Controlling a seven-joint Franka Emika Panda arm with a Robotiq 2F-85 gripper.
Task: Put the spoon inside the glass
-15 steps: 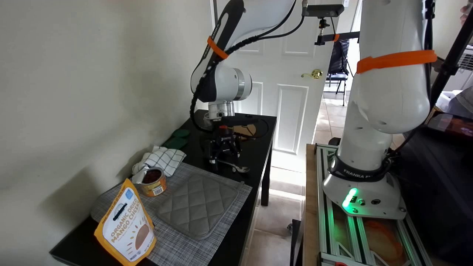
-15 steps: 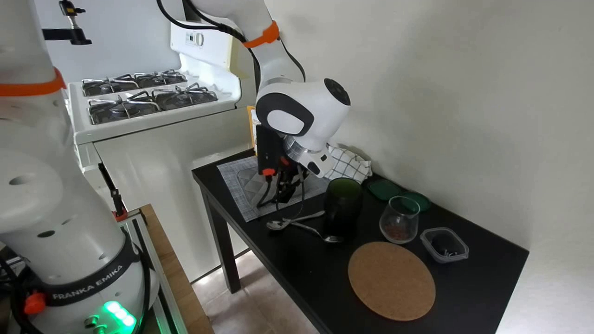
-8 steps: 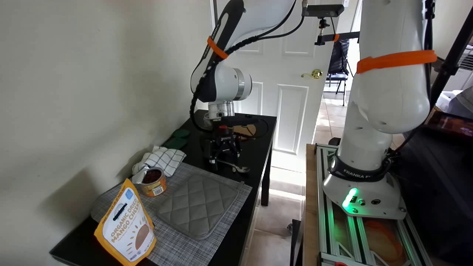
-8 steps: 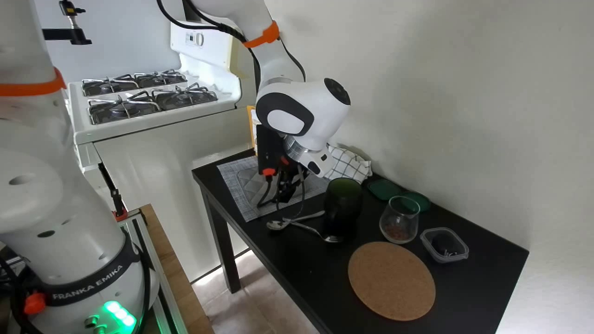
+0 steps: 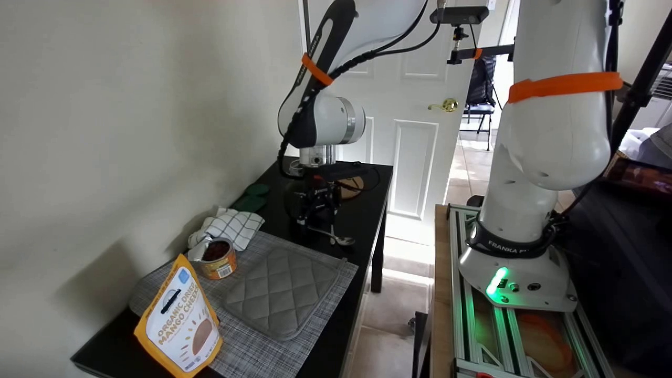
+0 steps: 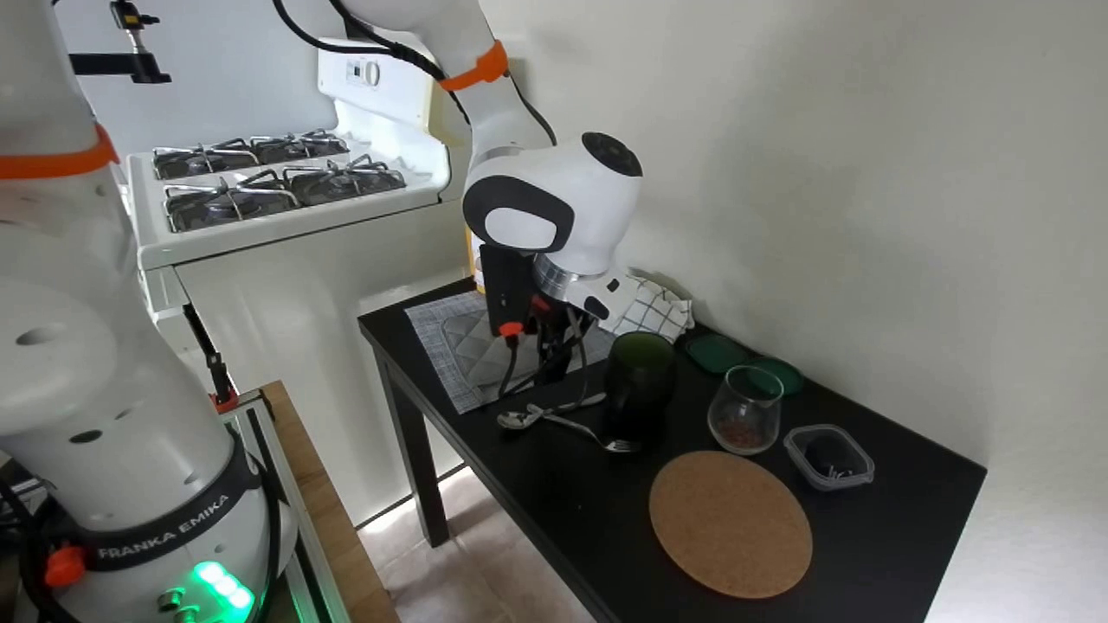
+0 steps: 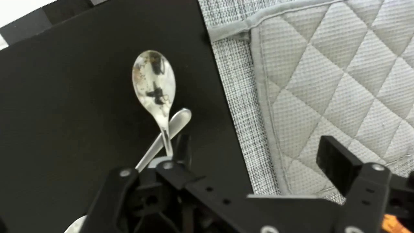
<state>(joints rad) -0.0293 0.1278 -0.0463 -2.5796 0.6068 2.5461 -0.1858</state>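
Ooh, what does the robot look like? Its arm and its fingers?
The arm is smooth, rounded and mostly white, with dark panels and bright orange bands. A black cable runs along it. Near the bottom, a black ring says FRANKA EMIKA in white, and a green light glows. The fingers are black, blocky and jointed.

A black surface [image 6: 563, 502] carries a grey woven placemat [image 7: 245, 106] at one end, with a bunched checked cloth [image 6: 651, 311] at the placemat's edge. Near the placemat a spoon [image 7: 153, 81] and a fork [image 6: 618, 446] lie crossed, just beside an upright dark green tumbler [image 6: 640, 381]. Farther along are two flat green lids [image 6: 717, 353], an upright clear glass [image 6: 744, 400] just beside one of them, a clear plastic container [image 6: 833, 482] next to that glass, and a round cork disc [image 6: 731, 523] near both.
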